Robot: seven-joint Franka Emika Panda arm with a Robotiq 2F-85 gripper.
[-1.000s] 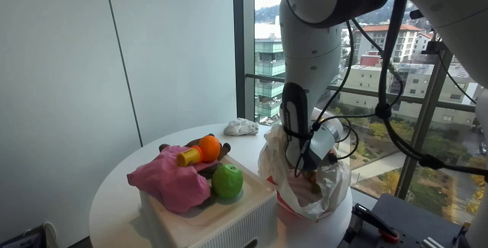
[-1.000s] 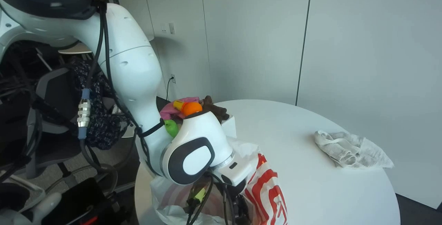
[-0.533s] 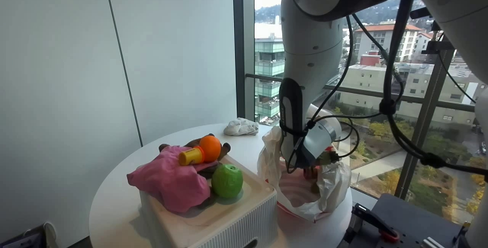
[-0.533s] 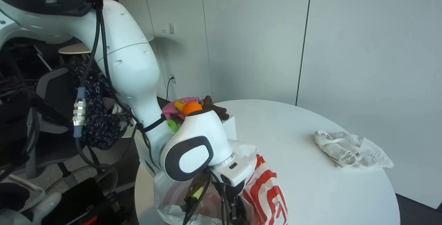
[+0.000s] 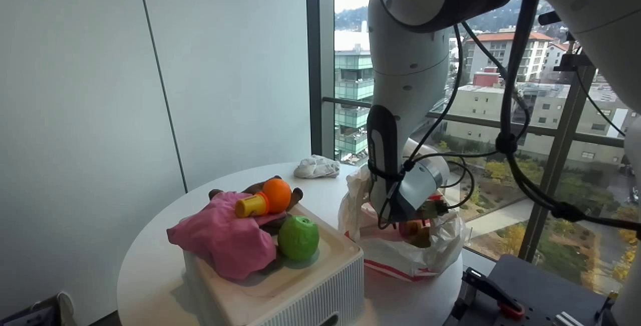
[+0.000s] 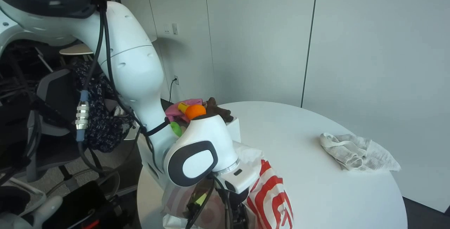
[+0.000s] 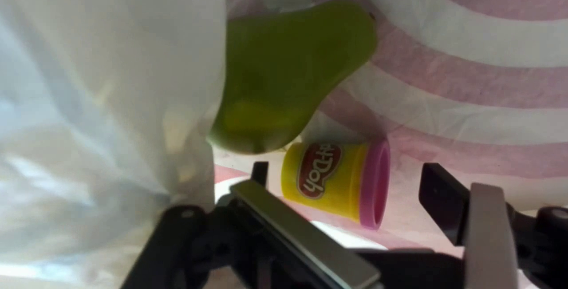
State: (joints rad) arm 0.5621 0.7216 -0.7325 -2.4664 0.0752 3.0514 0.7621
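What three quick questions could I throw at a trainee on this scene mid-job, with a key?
1. In the wrist view, is the gripper open or shut?
2. True or false: the tub in the bag has a purple lid.
3. Fill in: in an exterior view, the white cloth lies on the ____.

Key: 1. Open. 2. True. 3. Table.

We take this for an office or meeting room: in an exterior view a tall window [image 5: 475,135] at the right looks down on buildings [image 5: 541,50]. Both exterior views show us smooth panelled walls [image 6: 260,39] and a round white surface [image 6: 299,141]; in an exterior view, a dark office chair [image 6: 58,99] stands at the left.
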